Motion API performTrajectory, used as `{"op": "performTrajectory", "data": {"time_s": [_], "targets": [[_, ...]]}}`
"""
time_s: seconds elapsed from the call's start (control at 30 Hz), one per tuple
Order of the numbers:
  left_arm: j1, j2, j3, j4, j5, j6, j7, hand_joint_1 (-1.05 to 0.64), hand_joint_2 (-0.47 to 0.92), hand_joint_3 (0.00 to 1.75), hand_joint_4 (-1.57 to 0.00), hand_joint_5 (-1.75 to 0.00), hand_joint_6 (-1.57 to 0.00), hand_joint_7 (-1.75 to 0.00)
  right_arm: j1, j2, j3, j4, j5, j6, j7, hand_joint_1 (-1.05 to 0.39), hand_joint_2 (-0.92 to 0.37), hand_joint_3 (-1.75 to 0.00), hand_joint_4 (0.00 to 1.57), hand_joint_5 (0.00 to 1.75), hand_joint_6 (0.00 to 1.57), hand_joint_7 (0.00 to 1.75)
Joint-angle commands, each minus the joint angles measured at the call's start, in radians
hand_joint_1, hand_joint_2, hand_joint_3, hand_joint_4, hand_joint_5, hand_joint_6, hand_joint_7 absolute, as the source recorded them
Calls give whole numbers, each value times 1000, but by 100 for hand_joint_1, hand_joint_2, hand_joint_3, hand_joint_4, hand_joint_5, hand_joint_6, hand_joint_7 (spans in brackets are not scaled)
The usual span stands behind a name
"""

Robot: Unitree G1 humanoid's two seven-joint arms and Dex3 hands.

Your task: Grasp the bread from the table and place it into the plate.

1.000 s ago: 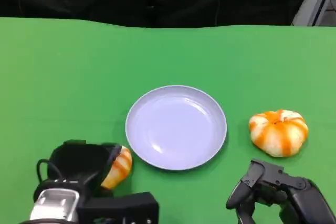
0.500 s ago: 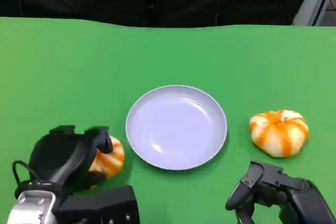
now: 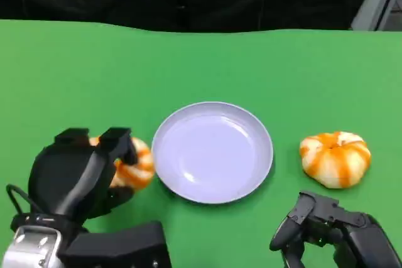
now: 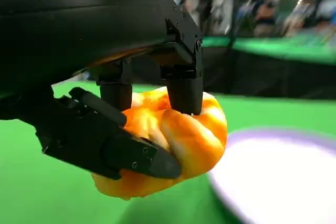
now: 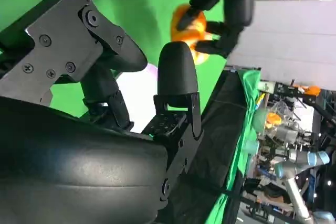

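— Two breads on the green table point(image 3: 75, 73)?
— Yes. One bread point(image 3: 133, 166) is held by the left hand point(image 3: 81, 177), just left of the plate point(image 3: 212, 152); the second bread point(image 3: 335, 158) lies to the plate's right.
— What does the left wrist view add?
— Fingers point(image 4: 185, 90) pinch the bread from above and below, lifted off the cloth beside the plate's rim.
— And the right hand point(image 3: 326, 227)?
— Low by the near edge, fingers closed, holding nothing. The plate has nothing in it.

two breads point(image 3: 129, 166) point(image 3: 334, 158), one plate point(image 3: 212, 152), two robot hands point(image 3: 75, 177) point(image 3: 320, 224)
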Motion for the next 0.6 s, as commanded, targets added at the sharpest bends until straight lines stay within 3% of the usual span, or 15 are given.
{"op": "performTrajectory", "data": {"time_s": [0.03,0.17,0.3,0.37,0.6], "targets": [[-37,-6,-4,-10,-24,-29,10,-15,50,110,-88,-175,-81,-157,1,-4,-6,2,7,-12,-2,-2,-36,-133,76,170,75,144],[-90,-20,-27,35,-28,-49,8,-16,48,112,-87,-175,-81,-156,0,-4,-6,8,2,-14,-5,-2,-36,-133,76,170,75,144],[-150,-42,-55,102,-31,-59,14,-17,51,104,-86,-175,-78,-161,-2,-1,-3,17,5,-19,-5,-2,-35,-134,76,170,75,144],[-181,-59,-70,148,-37,-71,30,-16,51,100,-85,-175,-72,-171,-3,-1,-1,21,5,-21,-6,-2,-34,-135,76,170,76,144],[-290,-102,-125,337,-28,-148,170,-15,44,105,-88,-175,-71,-175,1,-3,3,26,-3,-25,-9,-2,-35,-136,76,172,76,144]]}}
